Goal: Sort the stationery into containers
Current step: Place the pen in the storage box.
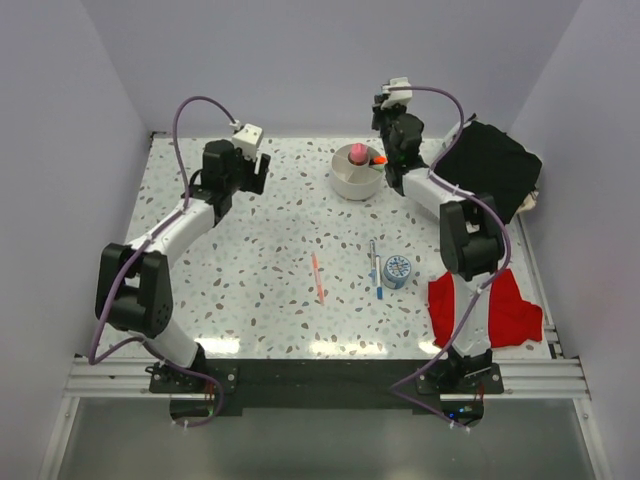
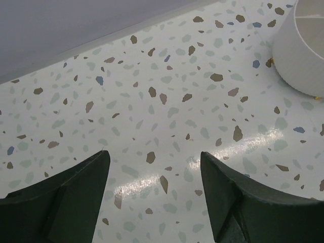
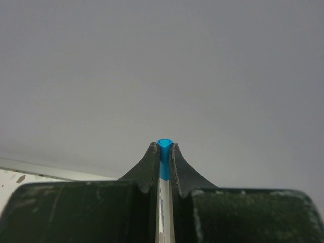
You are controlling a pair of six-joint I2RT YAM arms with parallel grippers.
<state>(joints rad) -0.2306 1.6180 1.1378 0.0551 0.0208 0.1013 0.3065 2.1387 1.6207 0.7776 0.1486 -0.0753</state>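
Slim blue-and-white pen (image 3: 164, 168) is clamped in my right end effector (image 3: 164, 148), held up just beside the round white divided bowl (image 1: 350, 187) at the far side of the speckled bench (image 2: 167, 91); my left end effector (image 2: 154, 169) hangs released above it

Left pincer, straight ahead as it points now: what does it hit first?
Probably bare tabletop, then the back wall; the white bowl sits off to its right, clear of that line.

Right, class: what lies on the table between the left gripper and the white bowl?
Nothing. Between the left gripper and the white bowl the speckled table is bare, as the top view and the left wrist view both show.
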